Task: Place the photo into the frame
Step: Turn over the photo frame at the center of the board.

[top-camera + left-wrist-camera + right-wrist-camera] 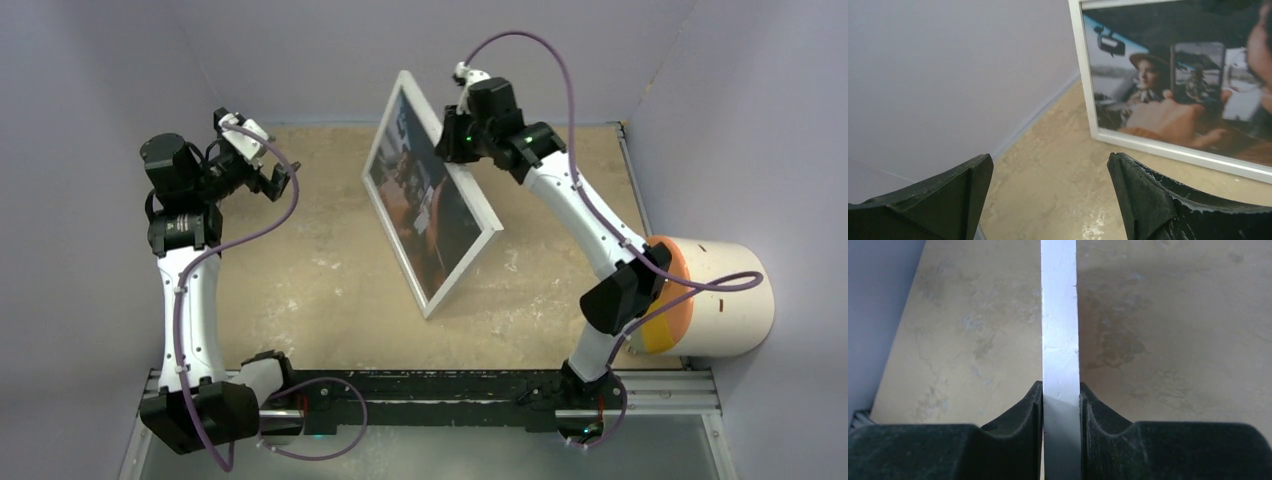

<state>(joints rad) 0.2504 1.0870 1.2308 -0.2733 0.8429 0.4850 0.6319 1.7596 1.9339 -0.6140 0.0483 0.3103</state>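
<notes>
The table [300, 280] carries the frame [465, 272], which stands tilted on one edge with the photo [425, 205] showing within its rails. The right claw [1060, 395] is clenched on the frame's upper rail. The left claw [1048, 161] hangs released, left of the frame and apart from it.

I see the frame [463, 273] standing tilted on its edge, diagonal across mid-table [300, 270], so it splits my workspace. To its left the table is bare up to the left wall [70, 120]. The left pincer [1048, 159] sits there, jaws wide, well apart from the frame. The right side is tighter: the right arm [580, 210] spans it, the right pincer [1060, 387] is clamped on the frame's upper rail, and a white drum [725, 295] sits by the near right corner.
</notes>
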